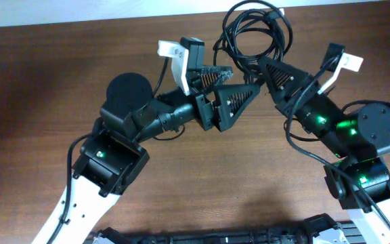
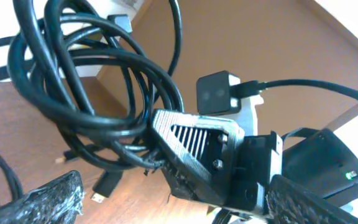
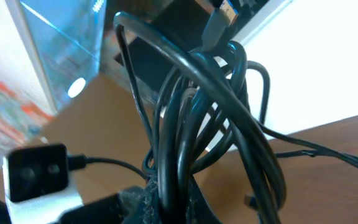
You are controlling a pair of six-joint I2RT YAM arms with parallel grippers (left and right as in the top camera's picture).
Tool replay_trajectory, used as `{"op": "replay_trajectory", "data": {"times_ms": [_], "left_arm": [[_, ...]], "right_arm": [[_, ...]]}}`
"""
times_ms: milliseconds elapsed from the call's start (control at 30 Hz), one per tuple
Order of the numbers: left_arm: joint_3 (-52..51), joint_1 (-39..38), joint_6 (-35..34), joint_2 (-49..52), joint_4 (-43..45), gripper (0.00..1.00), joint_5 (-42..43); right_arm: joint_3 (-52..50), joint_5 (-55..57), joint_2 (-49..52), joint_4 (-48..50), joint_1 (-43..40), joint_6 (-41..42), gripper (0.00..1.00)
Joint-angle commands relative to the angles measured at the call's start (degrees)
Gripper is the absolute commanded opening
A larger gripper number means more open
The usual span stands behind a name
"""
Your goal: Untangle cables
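Observation:
The cables are a bunch of thin black loops at the table's far edge, lifted off the wood. My right gripper is shut on several strands at the bunch's lower edge. In the right wrist view the cables rise straight out of the shut fingers. My left gripper is open just left of that grip. The left wrist view shows its fingers spread wide on either side of the right gripper, touching no cord. The cables hang in loops, with a small plug end dangling below.
The brown wooden table ends at a white edge behind the bunch. The right arm's white wrist camera and the left arm's stand close beside the two grippers. A thicker arm wire loops near the right arm's base.

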Motion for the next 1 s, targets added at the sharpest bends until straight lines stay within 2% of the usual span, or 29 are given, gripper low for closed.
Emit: {"op": "replay_trajectory", "data": {"times_ms": [0,67,300,433,833,900,933,967], "left_arm": [[0.2,-0.9,-1.6,0.0,1.9,0.83,0.4],[0.2,-1.2,-1.6,0.0,2.5,0.74,0.4],[0.2,-1.7,-1.8,0.0,3.0,0.68,-0.3],[0.2,-1.7,-1.8,0.3,3.1,0.71,-0.7],[0.2,-1.7,-1.8,1.3,3.6,0.79,-2.3],[0.2,-1.7,-1.8,1.4,4.9,0.73,-2.2],[0.2,-1.7,-1.8,1.4,5.6,0.57,-2.2],[0.2,-1.7,-1.8,1.4,6.2,0.49,-2.2]], "right_arm": [[0.4,1.2,-0.8,2.0,0.2,5.0,0.04],[0.4,1.1,-0.6,2.4,0.3,5.8,0.04],[0.4,-1.1,-0.5,3.0,0.3,12.5,0.04],[0.4,-1.7,-0.5,3.0,0.3,16.9,0.04],[0.4,-4.3,-0.4,6.0,0.3,16.9,0.04],[0.4,-4.9,-0.4,6.0,0.3,16.9,0.04],[0.4,-5.1,-0.4,6.0,0.3,16.9,0.04],[0.4,-5.2,-0.4,6.0,0.3,16.9,0.04]]}}
